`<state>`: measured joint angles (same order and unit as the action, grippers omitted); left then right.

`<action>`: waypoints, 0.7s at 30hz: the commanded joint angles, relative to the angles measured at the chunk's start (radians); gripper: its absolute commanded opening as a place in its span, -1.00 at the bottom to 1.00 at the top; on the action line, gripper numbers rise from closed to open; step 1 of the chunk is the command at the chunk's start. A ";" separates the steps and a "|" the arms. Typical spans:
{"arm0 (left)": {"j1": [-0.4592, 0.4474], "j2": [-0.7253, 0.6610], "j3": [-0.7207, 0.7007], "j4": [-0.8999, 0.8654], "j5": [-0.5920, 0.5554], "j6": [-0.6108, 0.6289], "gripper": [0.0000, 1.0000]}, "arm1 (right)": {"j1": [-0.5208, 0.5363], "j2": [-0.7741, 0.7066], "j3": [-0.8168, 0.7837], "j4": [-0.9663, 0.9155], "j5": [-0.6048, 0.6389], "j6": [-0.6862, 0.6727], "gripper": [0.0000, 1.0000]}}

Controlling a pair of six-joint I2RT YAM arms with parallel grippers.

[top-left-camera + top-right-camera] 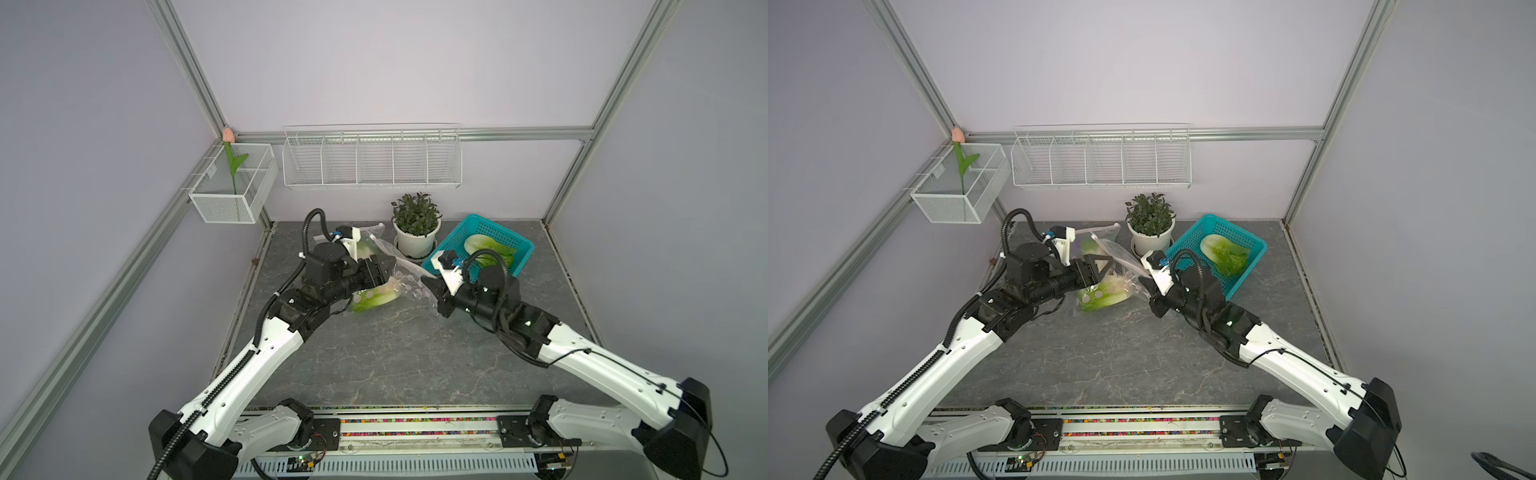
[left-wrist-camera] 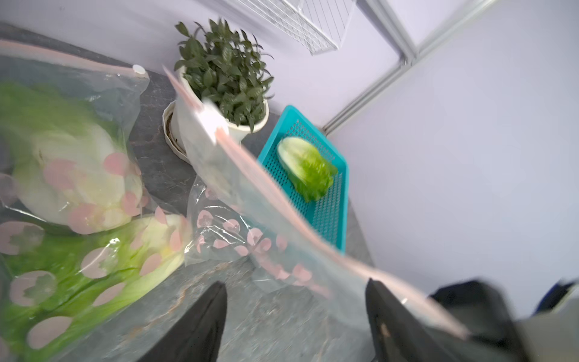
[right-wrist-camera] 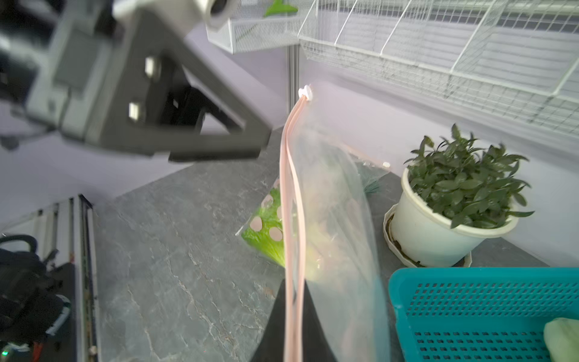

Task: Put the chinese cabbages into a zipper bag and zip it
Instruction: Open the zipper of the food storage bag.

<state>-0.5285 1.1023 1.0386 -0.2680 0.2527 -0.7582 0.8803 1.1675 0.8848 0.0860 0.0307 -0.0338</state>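
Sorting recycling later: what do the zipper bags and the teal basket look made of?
The zipper bags: thin clear plastic film, glossy and crinkled, see-through. The teal basket: probably rigid moulded plastic, with perforated walls and even colour.

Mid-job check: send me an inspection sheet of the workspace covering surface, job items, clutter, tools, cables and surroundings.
Surface: grey marbled tabletop; damage, nothing seen.
Job's things: two clear pink-spotted zipper bags, one empty, mouth open, the other holds two crinkled light-green chinese cabbages; third cabbage lies in the teal perforated plastic basket.
Clutter: dark-leaved plant in a white pot, beside the basket.
Grippers: left tool open over the bags; right tool shut on the empty bag's pink zip strip.
Cables: black corrugated hoses on both arms; snags, nothing seen.
Surroundings: white wire rack and white mesh box with a tulip, on the walls.
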 commanded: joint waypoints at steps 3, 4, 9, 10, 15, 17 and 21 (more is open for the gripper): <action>0.032 -0.042 -0.058 0.069 0.062 -0.237 0.53 | 0.126 0.070 -0.094 0.274 0.195 -0.066 -0.86; 0.032 -0.050 -0.062 0.063 0.057 -0.234 0.51 | 0.137 0.078 -0.099 0.290 0.206 -0.059 -0.86; 0.033 -0.121 -0.070 -0.087 -0.047 -0.206 0.43 | 0.149 0.101 -0.110 0.325 0.248 -0.022 -0.86; 0.033 -0.144 -0.081 -0.104 -0.071 -0.204 0.44 | 0.148 0.101 -0.108 0.324 0.251 -0.022 -0.86; 0.033 -0.216 -0.217 0.015 -0.053 -0.282 0.43 | 0.151 0.097 -0.108 0.318 0.243 0.004 -0.83; 0.034 -0.188 -0.248 0.108 -0.016 -0.297 0.42 | 0.157 0.099 -0.107 0.319 0.232 0.012 -0.79; 0.035 -0.115 -0.244 0.208 0.012 -0.302 0.22 | 0.175 0.114 -0.103 0.320 0.232 0.015 -0.78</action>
<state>-0.4973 0.9585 0.7948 -0.1814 0.2367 -1.0229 1.0405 1.2686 0.7826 0.3649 0.2577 -0.0326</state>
